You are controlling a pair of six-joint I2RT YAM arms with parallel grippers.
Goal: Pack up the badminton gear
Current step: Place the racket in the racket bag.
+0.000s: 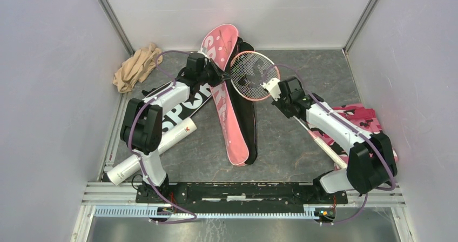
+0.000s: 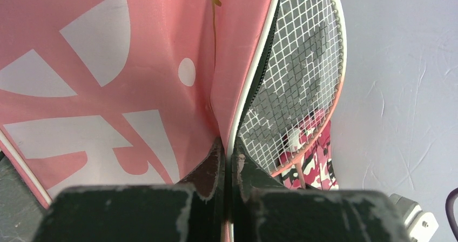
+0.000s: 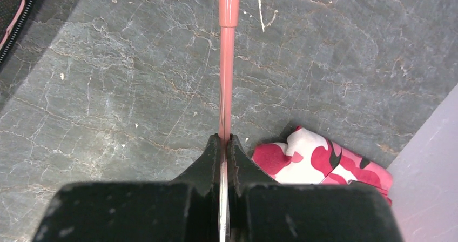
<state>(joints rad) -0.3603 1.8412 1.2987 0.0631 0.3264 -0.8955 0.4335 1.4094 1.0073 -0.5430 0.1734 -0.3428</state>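
The pink-framed racket [image 1: 254, 75] is gripped by its shaft in the closed right gripper [image 1: 273, 88]. Its head is held just beside the lifted edge of the pink SPORT bag [image 1: 229, 118], which is pinched in the left gripper [image 1: 220, 79]. Nothing is seen packed yet. The white tube [image 1: 156, 147] and black SPORT bag [image 1: 181, 109] are left lying on the surface [image 1: 291, 139], the bag partly under the left arm. A beige cloth [image 1: 135, 66] and a pink camouflage cloth [image 1: 362, 118] are set aside.

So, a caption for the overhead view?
The left gripper pinches the pink bag; the right gripper holds the pink racket by its shaft.
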